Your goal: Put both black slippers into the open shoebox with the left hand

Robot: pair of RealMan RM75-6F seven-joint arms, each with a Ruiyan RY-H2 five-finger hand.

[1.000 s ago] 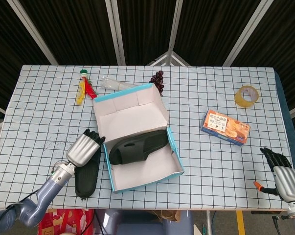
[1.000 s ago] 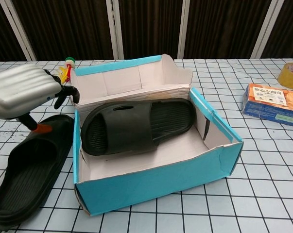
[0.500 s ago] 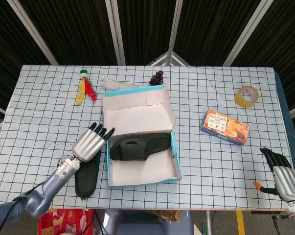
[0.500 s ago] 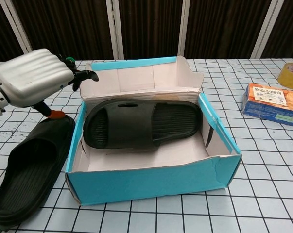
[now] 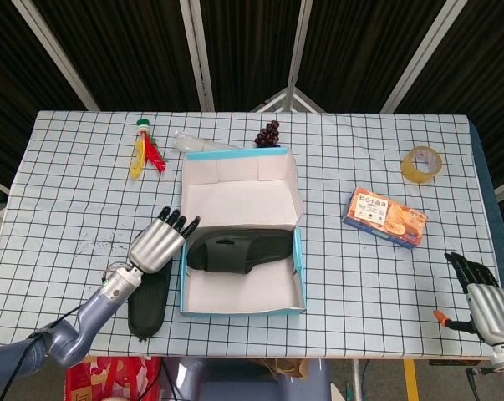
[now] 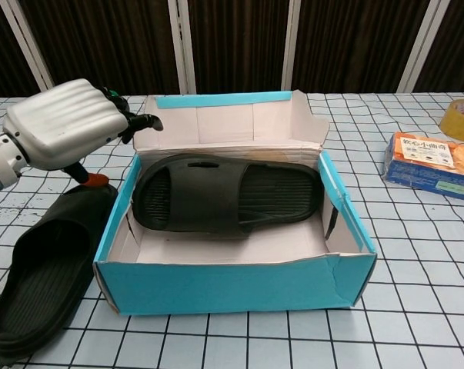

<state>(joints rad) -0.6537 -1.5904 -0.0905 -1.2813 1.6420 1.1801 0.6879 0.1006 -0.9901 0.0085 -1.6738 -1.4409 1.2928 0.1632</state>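
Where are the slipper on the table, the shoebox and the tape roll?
slipper on the table [image 6: 39, 288], chest view, on its ribbed footbed.
shoebox [image 6: 232, 278], chest view, on its blue front wall.
tape roll [image 5: 421, 163], head view, on its yellow ring.

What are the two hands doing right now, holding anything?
Left hand: open, holding nothing, fingers spread beside the shoebox.
Right hand: holding nothing; open or closed cannot be told.

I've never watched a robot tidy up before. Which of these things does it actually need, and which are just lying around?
Part of the job:
slipper in the box
slipper on the table
shoebox
left hand, empty, fingers apart

Just lying about:
tape roll
snack packet
grapes
red and yellow toy
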